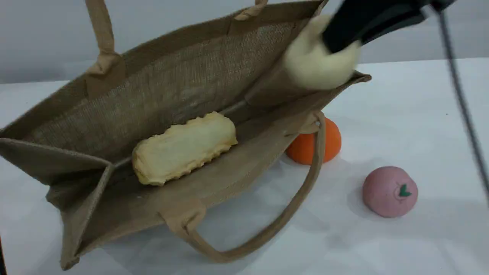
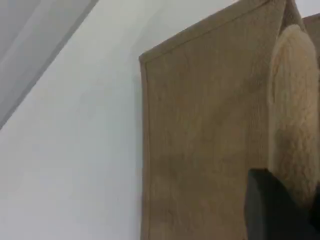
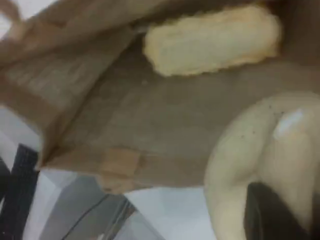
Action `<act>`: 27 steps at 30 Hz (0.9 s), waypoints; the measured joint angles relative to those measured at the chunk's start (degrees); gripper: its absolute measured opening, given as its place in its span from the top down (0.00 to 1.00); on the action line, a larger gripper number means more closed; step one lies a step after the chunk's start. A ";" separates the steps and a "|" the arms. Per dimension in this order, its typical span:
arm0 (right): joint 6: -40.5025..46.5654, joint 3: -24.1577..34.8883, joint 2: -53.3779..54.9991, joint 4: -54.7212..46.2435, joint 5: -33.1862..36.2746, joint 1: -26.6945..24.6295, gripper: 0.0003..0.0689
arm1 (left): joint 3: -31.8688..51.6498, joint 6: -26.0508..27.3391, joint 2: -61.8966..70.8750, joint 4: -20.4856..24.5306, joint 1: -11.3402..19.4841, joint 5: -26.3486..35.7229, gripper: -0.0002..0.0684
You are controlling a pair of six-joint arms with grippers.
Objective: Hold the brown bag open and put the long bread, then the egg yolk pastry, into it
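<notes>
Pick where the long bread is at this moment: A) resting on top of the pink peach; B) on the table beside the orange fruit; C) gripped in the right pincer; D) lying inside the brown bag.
D: the long bread lies inside the open brown bag, resting on its lower wall with no pincer touching it.

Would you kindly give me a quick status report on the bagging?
Left pincer shut on the brown bag, mouth open. Right pincer shut on the egg yolk pastry at the mouth. Long bread inside. Nothing blocking.
</notes>
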 joint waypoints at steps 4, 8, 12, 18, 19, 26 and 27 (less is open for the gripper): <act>0.05 1.26 1.11 4.01 -7.69 7.40 0.95 | 0.00 0.00 0.00 0.00 0.00 0.00 0.87; 0.05 1.26 4.09 7.04 -14.72 13.72 0.95 | 0.00 0.00 0.00 0.00 0.00 0.00 0.87; -0.13 1.26 8.48 9.59 -22.80 18.12 0.95 | 0.00 0.00 0.00 -0.31 0.00 0.00 0.87; -0.54 0.88 11.01 10.54 -31.49 18.80 0.91 | 0.00 0.00 0.00 -0.43 0.00 0.00 0.87; -0.99 0.58 10.94 10.54 -32.39 18.80 0.88 | 0.00 0.00 0.00 -0.73 0.00 0.00 0.87; -3.58 -0.65 10.83 10.50 -34.50 18.80 0.58 | 0.00 0.11 0.00 -1.56 0.00 -0.03 0.87; -3.81 -0.65 10.83 10.50 -34.43 18.80 0.52 | 0.00 0.11 0.00 -1.56 0.00 0.02 0.87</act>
